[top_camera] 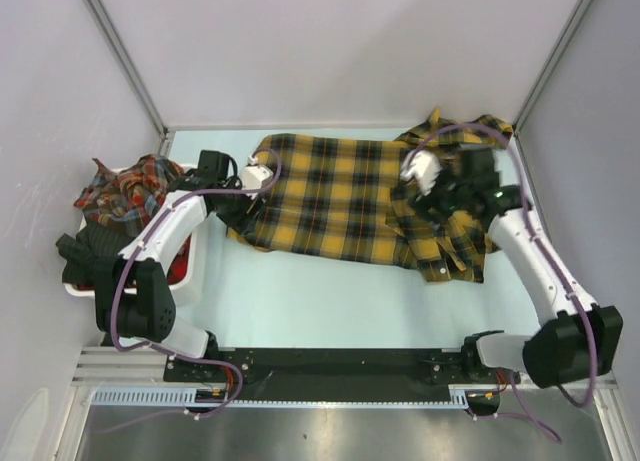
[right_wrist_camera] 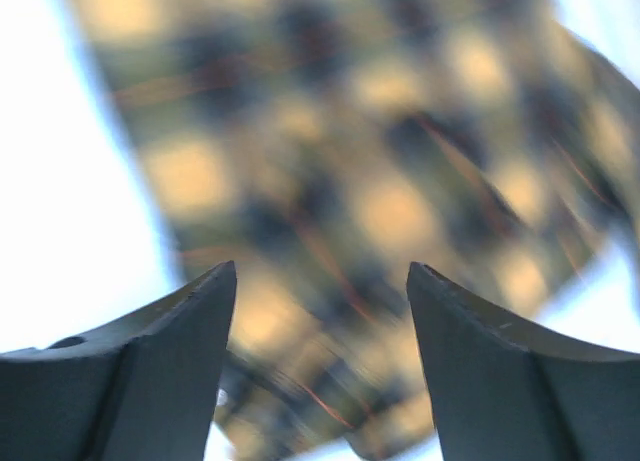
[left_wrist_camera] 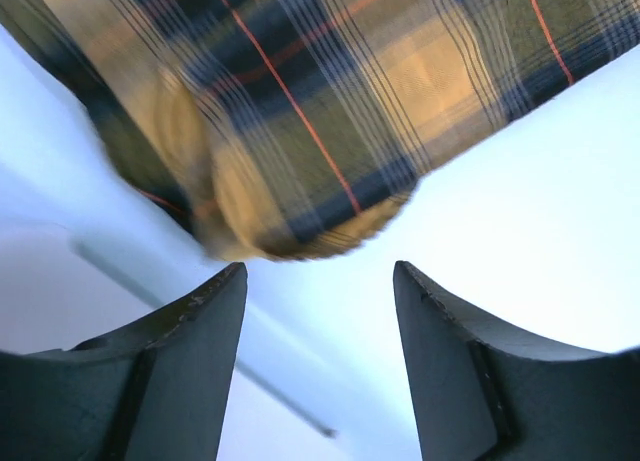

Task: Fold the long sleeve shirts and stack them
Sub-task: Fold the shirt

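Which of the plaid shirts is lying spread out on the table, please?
The mustard-yellow shirt, spread flat in the middle; the red plaid shirts are crumpled in the white bin at left.

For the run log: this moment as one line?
yellow shirt: spread on table, right end bunched | left gripper: open, at shirt's left edge | right gripper: open, over shirt | red shirts: in bin, left
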### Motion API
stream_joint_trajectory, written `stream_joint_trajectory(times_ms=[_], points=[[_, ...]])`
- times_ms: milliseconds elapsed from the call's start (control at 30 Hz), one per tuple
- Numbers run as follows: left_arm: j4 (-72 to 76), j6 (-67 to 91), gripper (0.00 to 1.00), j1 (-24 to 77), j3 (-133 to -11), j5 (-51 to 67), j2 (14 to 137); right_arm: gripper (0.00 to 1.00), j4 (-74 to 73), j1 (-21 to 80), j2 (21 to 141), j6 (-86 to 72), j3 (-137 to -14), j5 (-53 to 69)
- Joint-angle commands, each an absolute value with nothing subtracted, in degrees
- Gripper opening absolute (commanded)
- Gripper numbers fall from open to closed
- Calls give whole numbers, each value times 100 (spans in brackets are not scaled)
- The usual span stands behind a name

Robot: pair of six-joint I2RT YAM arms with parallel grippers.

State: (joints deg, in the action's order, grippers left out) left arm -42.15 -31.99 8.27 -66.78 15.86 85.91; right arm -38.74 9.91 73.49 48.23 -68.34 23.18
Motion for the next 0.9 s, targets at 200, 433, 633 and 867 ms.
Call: stream_joint_trajectory(times_ms=[200, 433, 633, 867], points=[[-3965, -1117, 56, 782, -5978, 1020, 8622, 61, -2137, 3488, 7891, 3595, -5326, 1170], [-3744, -765, 56, 782, -5713, 800, 8833, 60, -1328, 4253, 8814, 3358, -5229, 581], [-3595, -580, 62, 782, -5651, 809, 8851, 56, -800, 4482, 9272, 3270, -5265, 141], [-3428, -281, 63, 782, -5555, 809, 9043, 40, -369, 4605, 9843, 3305, -5431, -211]])
